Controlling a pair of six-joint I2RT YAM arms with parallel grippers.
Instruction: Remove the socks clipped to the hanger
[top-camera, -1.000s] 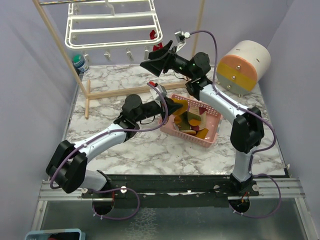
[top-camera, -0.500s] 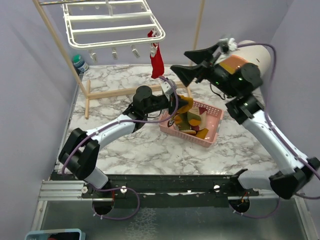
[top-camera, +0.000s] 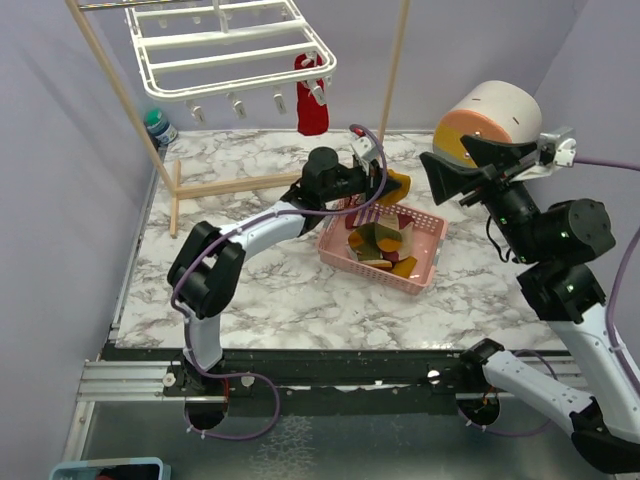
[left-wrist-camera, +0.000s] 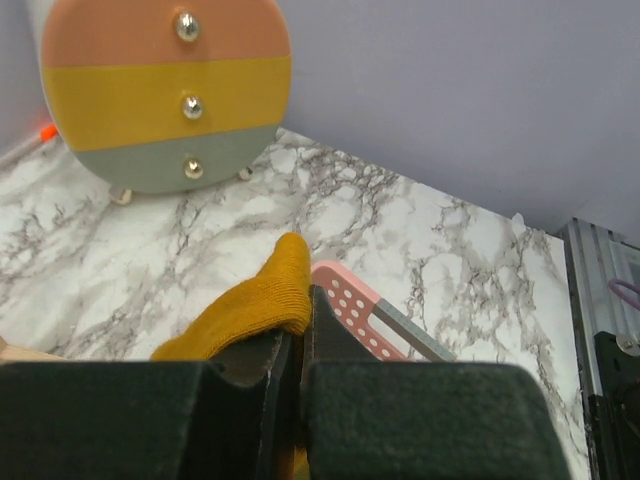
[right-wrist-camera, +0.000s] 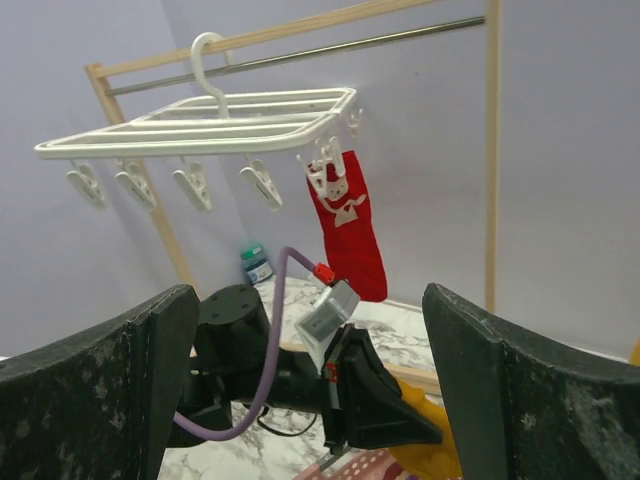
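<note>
One red sock (right-wrist-camera: 350, 228) hangs off the hanger (right-wrist-camera: 200, 128); left gripper (left-wrist-camera: 303, 332) pinches mustard sock (left-wrist-camera: 250, 310).

Table stock, from your overhead view

You have the hanger (top-camera: 225, 45) at back left, a clipped sock (top-camera: 311, 108) at its right end and a bottle (top-camera: 158, 127) below by the left wall. The basket (top-camera: 372, 272) lies right of centre with socks (top-camera: 375, 240) in it and the drum (top-camera: 490, 120) behind it. The left gripper (top-camera: 384, 188) pinches a loose sock (top-camera: 397, 186) over the basket's back edge.
</note>
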